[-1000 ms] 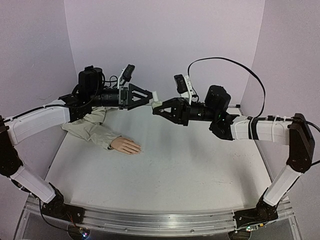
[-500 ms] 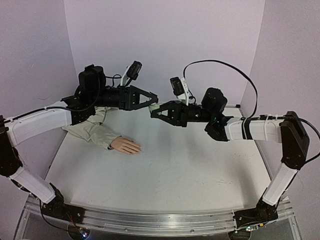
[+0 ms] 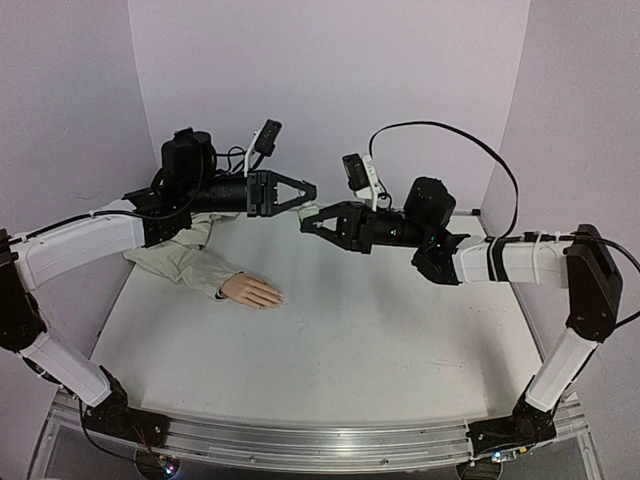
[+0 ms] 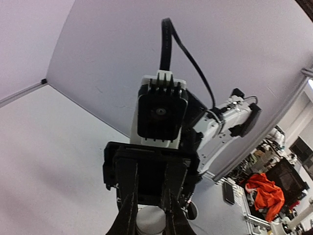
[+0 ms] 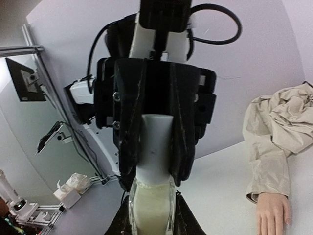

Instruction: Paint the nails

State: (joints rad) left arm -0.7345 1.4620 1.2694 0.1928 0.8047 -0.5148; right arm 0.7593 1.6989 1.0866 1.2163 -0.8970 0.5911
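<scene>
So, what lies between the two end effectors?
A bottle: right end effector on its body, left end effector on its white cap; see right wrist view.

Top view: the nails [image 3: 277, 298] on the mannequin hand [image 3: 252, 291] are too small for us to tell from the fingertips. The left arm [image 3: 80, 245] covers the far end of the beige sleeve [image 3: 180, 258]. Between the left gripper [image 3: 313, 190] and the right gripper [image 3: 306, 222] we make out only a sliver of the small white bottle [image 3: 314, 207]; their fingers hide the rest.

Right wrist view: the bottom edge cuts the mannequin hand at the fingers, nails out of frame. It also cuts off the bottle's base. The left gripper's fingers hide the sides of the cap [image 5: 156, 139].

Left wrist view: only the cap's round top shows, cut by the bottom edge. The clutter at the right is blurred; we cannot name the orange-red heap [image 4: 264, 193].
</scene>
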